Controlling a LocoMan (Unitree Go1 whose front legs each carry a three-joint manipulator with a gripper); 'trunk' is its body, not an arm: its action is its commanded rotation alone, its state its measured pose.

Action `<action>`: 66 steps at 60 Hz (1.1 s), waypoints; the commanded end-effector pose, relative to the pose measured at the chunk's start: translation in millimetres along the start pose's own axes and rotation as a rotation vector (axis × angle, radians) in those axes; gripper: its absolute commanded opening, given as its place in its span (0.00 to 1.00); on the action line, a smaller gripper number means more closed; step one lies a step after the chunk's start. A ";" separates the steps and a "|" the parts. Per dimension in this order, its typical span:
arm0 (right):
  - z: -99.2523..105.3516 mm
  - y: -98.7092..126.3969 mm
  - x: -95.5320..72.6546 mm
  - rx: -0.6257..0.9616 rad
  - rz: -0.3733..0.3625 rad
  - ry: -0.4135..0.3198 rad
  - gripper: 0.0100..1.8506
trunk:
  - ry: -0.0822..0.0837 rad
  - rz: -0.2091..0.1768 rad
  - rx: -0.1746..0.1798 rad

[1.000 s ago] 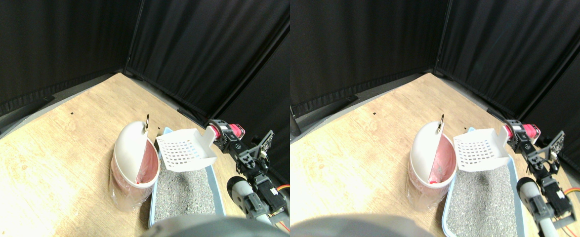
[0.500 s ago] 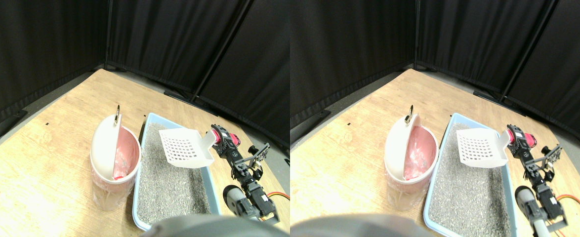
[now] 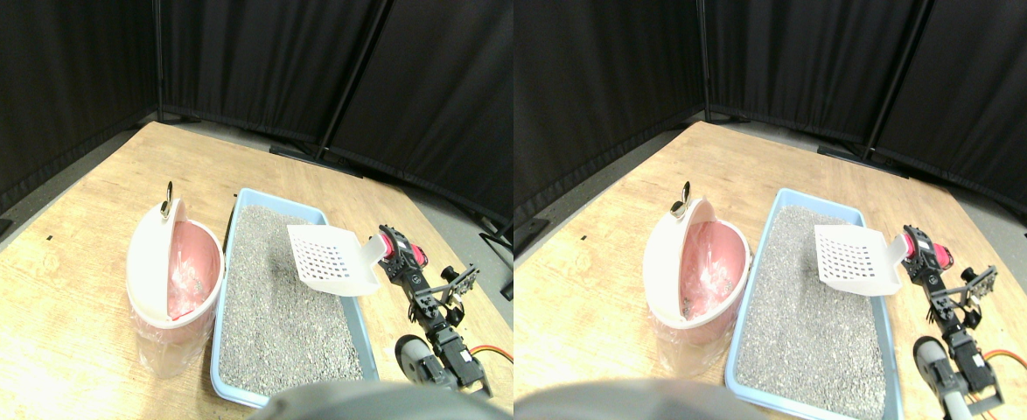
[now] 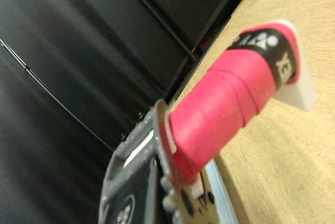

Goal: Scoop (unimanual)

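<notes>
Now that your scoop [image 3: 331,262] has swung from the bin [image 3: 172,276] to the litter tray's [image 3: 352,302] 3 o'clock rim, jaws gripping its handle [image 3: 410,255], dig again.

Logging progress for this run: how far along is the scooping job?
The white slotted scoop is in hand by its pink wrapped handle and hangs over the blue litter tray, apparently empty. Some grey bits already lie inside the pink-lined bin beside the tray, so a dump looks done. Whether more scooping is left cannot be told; no clumps show in the litter.
</notes>
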 end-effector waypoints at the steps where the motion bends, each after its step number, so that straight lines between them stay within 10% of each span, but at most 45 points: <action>1: 1.3 -1.3 -2.4 0.034 0.022 -0.029 0.02 | -0.009 -0.007 -0.018; 43: -62.2 -14.5 -17.3 0.145 0.019 0.024 0.02 | -0.009 0.009 -0.018; 66: -91.4 -35.3 -28.2 0.162 -0.103 0.078 0.02 | -0.005 0.005 -0.009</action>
